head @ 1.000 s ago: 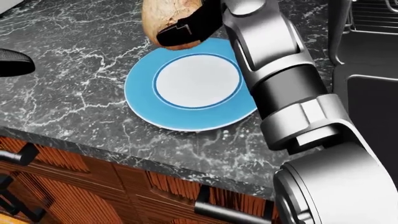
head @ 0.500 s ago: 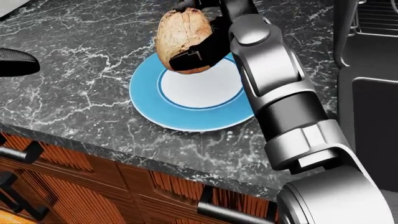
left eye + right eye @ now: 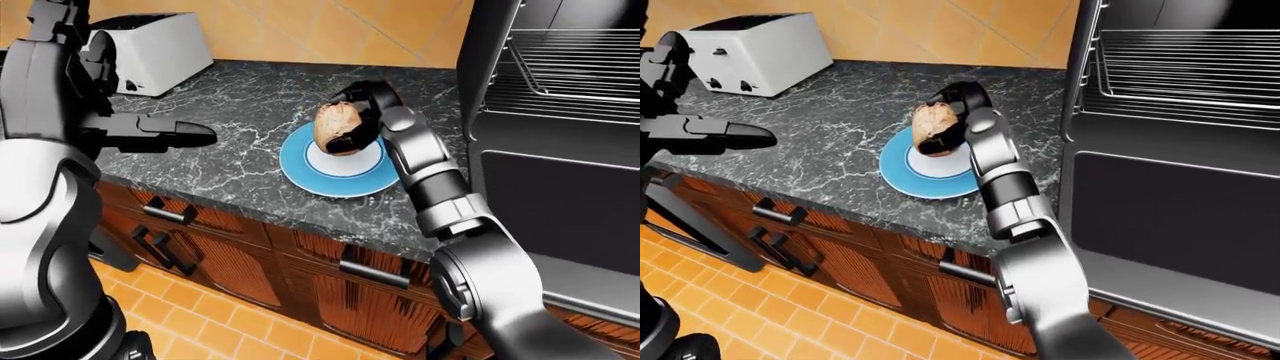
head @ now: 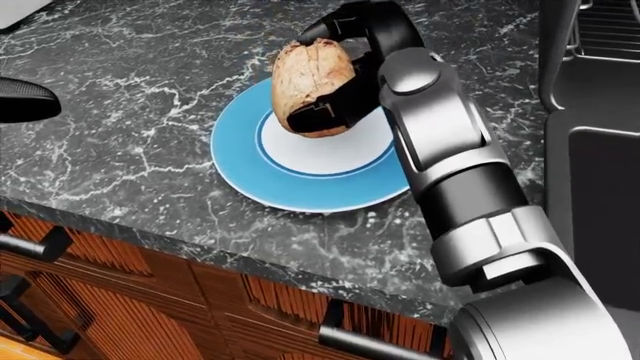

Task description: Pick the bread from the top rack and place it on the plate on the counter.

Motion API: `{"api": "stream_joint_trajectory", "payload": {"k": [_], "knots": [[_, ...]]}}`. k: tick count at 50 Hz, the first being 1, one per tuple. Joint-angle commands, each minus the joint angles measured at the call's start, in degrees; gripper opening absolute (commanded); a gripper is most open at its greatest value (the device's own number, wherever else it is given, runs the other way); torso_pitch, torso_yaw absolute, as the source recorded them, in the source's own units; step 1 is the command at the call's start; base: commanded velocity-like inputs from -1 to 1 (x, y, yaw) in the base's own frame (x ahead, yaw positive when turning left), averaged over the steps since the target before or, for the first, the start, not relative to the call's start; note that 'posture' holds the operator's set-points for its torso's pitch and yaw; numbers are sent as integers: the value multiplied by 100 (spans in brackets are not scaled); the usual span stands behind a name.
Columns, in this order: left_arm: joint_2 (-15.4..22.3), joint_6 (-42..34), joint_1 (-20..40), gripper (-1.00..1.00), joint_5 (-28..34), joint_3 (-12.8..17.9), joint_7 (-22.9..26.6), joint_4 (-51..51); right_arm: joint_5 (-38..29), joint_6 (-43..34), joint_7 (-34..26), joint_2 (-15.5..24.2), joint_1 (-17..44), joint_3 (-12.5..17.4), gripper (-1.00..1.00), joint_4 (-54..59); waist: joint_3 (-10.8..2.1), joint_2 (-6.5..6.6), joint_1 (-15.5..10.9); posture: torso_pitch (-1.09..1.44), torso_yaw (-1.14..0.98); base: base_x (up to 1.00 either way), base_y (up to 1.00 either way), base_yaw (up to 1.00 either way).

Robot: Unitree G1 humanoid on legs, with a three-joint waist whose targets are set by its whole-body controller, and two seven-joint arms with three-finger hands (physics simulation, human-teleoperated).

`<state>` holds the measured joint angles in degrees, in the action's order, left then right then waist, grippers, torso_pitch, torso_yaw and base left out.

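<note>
A brown crusty bread loaf (image 4: 308, 82) stands upright in my right hand (image 4: 330, 79), whose black fingers (image 4: 322, 114) are shut round its side and top. It hangs over the upper part of the blue-rimmed plate (image 4: 240, 161) with a white centre, on the dark marble counter (image 4: 150, 150). Whether its lower end touches the plate I cannot tell. My right arm reaches in from the bottom right of the head view. My left hand (image 3: 175, 136) is held flat over the counter to the left of the plate, fingers straight, holding nothing.
A white toaster (image 3: 760, 49) stands at the counter's top left. The open oven (image 3: 1180, 150) with its wire racks (image 3: 1185, 64) fills the right side. Wooden cabinets with dark handles (image 3: 170, 216) run below the counter edge.
My right hand has carried the bread rightward and down in the head view, from the plate's upper-left rim to over its upper part. The camera shifted slightly.
</note>
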<state>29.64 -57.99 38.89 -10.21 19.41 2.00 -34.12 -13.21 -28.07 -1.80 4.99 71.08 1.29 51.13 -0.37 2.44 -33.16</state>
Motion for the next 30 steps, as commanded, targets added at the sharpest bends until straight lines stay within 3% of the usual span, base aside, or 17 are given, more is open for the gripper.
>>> {"api": "stream_joint_trajectory", "payload": {"k": [1,8,16,19,30], "knots": [[85,152,143,100,42,63,-28,-99,-43,200,64,28,226,9,-74,-206,-161,11,-5,0,49,0,0,0],[85,148,137,100,60,68,-12,-109,-130,289,82,31,235,-8,-71,-122,-164,11,-6,0,49,0,0,0],[89,137,169,100,57,72,-7,-95,-180,292,64,35,253,1,-55,-115,-160,12,-8,0,49,0,0,0],[94,132,218,100,56,56,-10,-59,-198,304,56,48,286,0,-33,-79,-163,12,-9,0,49,0,0,0],[113,149,213,100,47,80,4,-50,-207,316,41,19,249,3,9,-120,-163,14,-8,0,49,0,0,0]]}}
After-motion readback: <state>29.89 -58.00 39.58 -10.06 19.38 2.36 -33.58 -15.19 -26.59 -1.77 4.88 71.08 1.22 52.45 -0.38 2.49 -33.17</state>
